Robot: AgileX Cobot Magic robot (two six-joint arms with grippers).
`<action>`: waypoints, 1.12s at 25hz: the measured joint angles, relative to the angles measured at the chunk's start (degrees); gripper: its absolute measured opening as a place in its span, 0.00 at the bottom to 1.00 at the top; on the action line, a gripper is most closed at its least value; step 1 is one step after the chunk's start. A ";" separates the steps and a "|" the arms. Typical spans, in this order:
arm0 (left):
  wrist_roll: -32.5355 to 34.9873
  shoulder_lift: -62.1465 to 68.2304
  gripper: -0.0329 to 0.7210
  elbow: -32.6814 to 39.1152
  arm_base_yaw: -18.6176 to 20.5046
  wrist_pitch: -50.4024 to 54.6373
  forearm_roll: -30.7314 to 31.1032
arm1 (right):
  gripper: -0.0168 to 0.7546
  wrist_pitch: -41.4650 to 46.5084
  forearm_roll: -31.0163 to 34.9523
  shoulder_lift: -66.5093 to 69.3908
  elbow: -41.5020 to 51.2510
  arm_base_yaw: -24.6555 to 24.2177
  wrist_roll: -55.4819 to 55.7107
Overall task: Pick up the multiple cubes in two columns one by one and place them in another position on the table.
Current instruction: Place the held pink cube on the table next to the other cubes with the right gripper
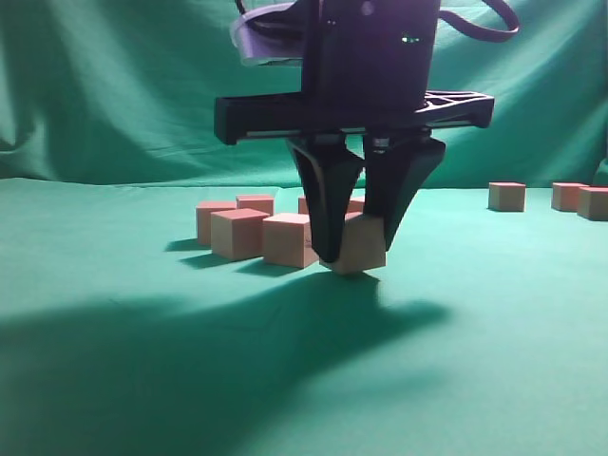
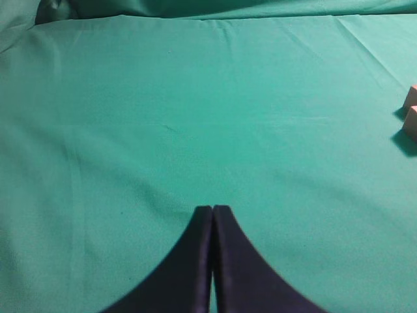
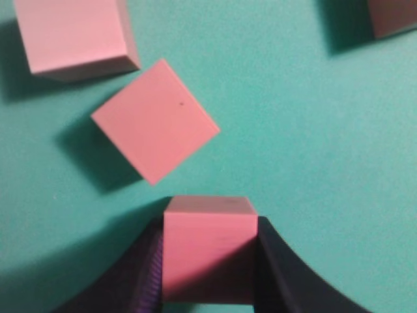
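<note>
My right gripper [image 1: 355, 255] is shut on one reddish-pink cube [image 1: 362, 247], which hangs tilted just at the green table [image 1: 475, 313]. In the right wrist view that cube [image 3: 208, 251] fills the gap between the black fingers [image 3: 280, 267] of the gripper [image 3: 210, 225]. Several more cubes [image 1: 239, 233] cluster just left of it and behind it, and two [image 3: 154, 120] [image 3: 75, 36] lie right ahead of the jaws. My left gripper [image 2: 213, 210] is shut and empty over bare cloth, with two cubes [image 2: 412, 122] at the right edge of its view.
Three separate cubes [image 1: 506, 196] [image 1: 568, 196] [image 1: 594, 203] stand far right near the draped green backdrop [image 1: 114, 85]. Another cube [image 3: 391, 16] shows at the top right of the right wrist view. A large shadow covers the near cloth [image 1: 190, 361].
</note>
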 joint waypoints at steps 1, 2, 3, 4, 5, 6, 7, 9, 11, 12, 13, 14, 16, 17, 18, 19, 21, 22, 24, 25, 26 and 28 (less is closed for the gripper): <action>0.00 0.00 0.04 0.00 0.00 0.00 0.00 | 0.37 0.02 -0.12 0.00 0.00 0.00 0.52; 0.00 0.00 0.04 0.00 0.00 0.00 0.00 | 0.37 0.02 -0.25 0.00 0.00 0.00 0.71; 0.00 0.00 0.04 0.00 0.00 0.00 0.00 | 0.37 0.02 -0.51 0.00 0.00 0.00 0.92; 0.00 0.00 0.04 0.00 0.00 0.00 0.00 | 0.37 0.02 -0.79 0.00 0.00 0.00 1.14; 0.00 0.00 0.04 0.00 0.00 0.00 0.00 | 0.37 0.02 -1.11 0.00 0.00 0.00 1.34; 0.00 0.00 0.04 0.00 0.00 0.00 0.00 | 0.37 0.02 -1.17 0.00 0.00 0.00 1.56; 0.00 0.00 0.04 0.00 0.00 0.00 0.00 | 0.37 0.02 -1.17 0.00 0.00 0.00 1.66; 0.00 0.00 0.04 0.00 0.00 0.00 0.00 | 0.37 0.02 -1.22 0.00 0.00 0.00 1.78; 0.00 0.00 0.04 0.00 0.00 0.00 0.00 | 0.37 -0.07 -1.31 0.00 0.00 0.00 1.78; 0.00 0.00 0.04 0.00 0.00 0.00 0.00 | 0.37 -0.07 -1.31 0.00 0.00 0.00 1.78; 0.00 0.00 0.04 0.00 0.00 0.00 0.00 | 0.37 -0.07 -1.31 0.00 0.00 0.00 1.78; 0.00 0.00 0.04 0.00 0.00 0.00 0.00 | 0.37 0.03 -1.31 0.00 0.00 0.00 1.78; 0.00 0.00 0.04 0.00 0.00 0.00 0.00 | 0.37 0.17 -1.31 0.00 0.00 0.00 1.78; 0.00 0.00 0.04 0.00 0.00 0.00 0.00 | 0.37 0.47 -1.31 0.00 0.00 0.00 1.78; 0.00 0.00 0.04 0.00 0.00 0.00 0.00 | 0.37 0.74 -1.31 0.00 0.00 0.00 1.78; 0.00 0.00 0.04 0.00 0.00 0.00 0.00 | 0.37 0.88 -1.31 0.00 0.00 0.00 1.78; 0.00 0.00 0.04 0.00 0.00 0.00 0.00 | 0.37 1.33 -1.31 0.00 0.00 0.00 1.78; 0.00 0.00 0.04 0.00 0.00 0.00 0.00 | 0.37 1.59 -1.31 0.00 0.00 0.00 1.78; 0.00 0.00 0.04 0.00 0.00 0.00 0.00 | 0.37 1.75 -1.31 0.00 0.00 0.00 1.78; 0.00 0.00 0.04 0.00 0.00 0.00 0.00 | 0.37 1.75 -1.31 0.00 0.00 0.00 1.78; 0.00 0.00 0.04 0.00 0.00 0.00 0.00 | 0.37 1.75 -1.31 0.00 0.00 0.00 1.78; 0.00 0.00 0.04 0.00 0.00 0.00 0.00 | 0.37 1.84 -1.20 0.00 0.00 0.00 1.78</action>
